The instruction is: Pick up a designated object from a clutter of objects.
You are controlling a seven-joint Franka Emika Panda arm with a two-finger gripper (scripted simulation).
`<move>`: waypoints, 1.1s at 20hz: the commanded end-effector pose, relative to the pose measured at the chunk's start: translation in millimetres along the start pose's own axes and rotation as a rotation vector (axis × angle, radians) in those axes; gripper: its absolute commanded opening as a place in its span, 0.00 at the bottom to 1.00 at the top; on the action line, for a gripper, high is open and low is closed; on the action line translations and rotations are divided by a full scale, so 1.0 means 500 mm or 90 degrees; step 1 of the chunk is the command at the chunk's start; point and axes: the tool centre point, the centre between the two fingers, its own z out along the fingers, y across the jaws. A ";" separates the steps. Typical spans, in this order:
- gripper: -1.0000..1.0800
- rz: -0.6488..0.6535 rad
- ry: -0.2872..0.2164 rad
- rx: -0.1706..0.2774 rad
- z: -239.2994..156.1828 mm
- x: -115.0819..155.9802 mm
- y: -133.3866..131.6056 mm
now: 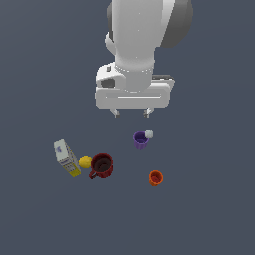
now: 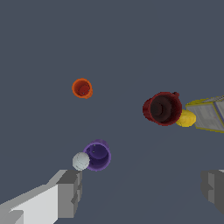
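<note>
The small orange cup (image 1: 156, 178) (image 2: 82, 88) stands upright and alone, toward the exterior view's right of the clutter. My gripper (image 1: 132, 112) (image 2: 142, 192) hangs well above the floor, open, with nothing between its fingers (image 2: 70, 192). It is apart from the orange cup, closer to the purple cup (image 1: 141, 140) (image 2: 97, 155), which has a tiny white ball (image 1: 149, 134) (image 2: 81, 161) touching its rim. On the exterior view's left sits the dark red mug (image 1: 101, 166) (image 2: 162, 109), with a yellow ball (image 1: 85, 162) (image 2: 186, 118) and a white-and-yellow carton (image 1: 66, 158) (image 2: 210, 114) beside it.
The arm's white wrist body (image 1: 134, 74) hangs over the back of the scene. All items rest on a plain dark grey floor (image 1: 209, 214).
</note>
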 end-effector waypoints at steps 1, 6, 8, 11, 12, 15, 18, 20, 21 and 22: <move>0.96 -0.006 -0.001 0.000 0.005 0.005 -0.003; 0.96 -0.035 -0.001 -0.003 0.029 0.028 -0.014; 0.96 -0.052 -0.002 -0.004 0.044 0.041 -0.021; 0.96 -0.084 -0.002 -0.005 0.071 0.064 -0.034; 0.96 -0.096 -0.003 -0.006 0.082 0.072 -0.039; 0.96 -0.137 -0.004 -0.006 0.121 0.100 -0.058; 0.96 -0.185 -0.005 -0.006 0.169 0.130 -0.081; 0.96 -0.217 -0.005 -0.006 0.203 0.148 -0.097; 0.96 -0.233 -0.005 -0.005 0.220 0.157 -0.105; 0.96 -0.249 -0.005 -0.005 0.238 0.165 -0.113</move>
